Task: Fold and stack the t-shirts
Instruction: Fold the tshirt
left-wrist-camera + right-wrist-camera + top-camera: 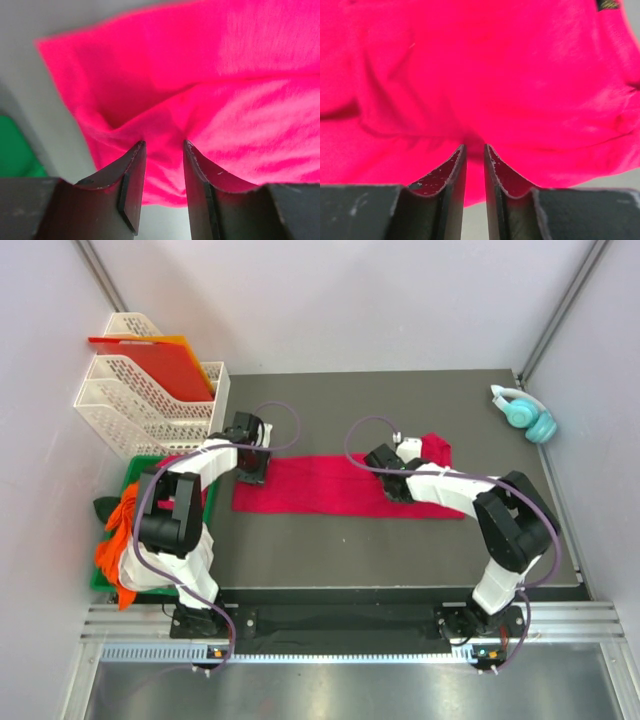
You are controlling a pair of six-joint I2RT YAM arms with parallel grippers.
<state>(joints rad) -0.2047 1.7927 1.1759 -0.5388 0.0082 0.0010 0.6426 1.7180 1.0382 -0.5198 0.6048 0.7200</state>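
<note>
Crimson t-shirt (pixel 320 485): just a strip, more folds to go. Your left end effector (pixel 162 145) is part open over its edge; right end effector (pixel 474 147) near-shut, can't tell re grip. The orange t-shirt (pixel 112 535) isn't started.

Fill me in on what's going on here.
A red t-shirt lies stretched across the table, being folded. The left gripper is part open over its left end. The right gripper sits at the right end, jaws narrow over the cloth; a grip is unclear. More shirts wait in the green bin.
</note>
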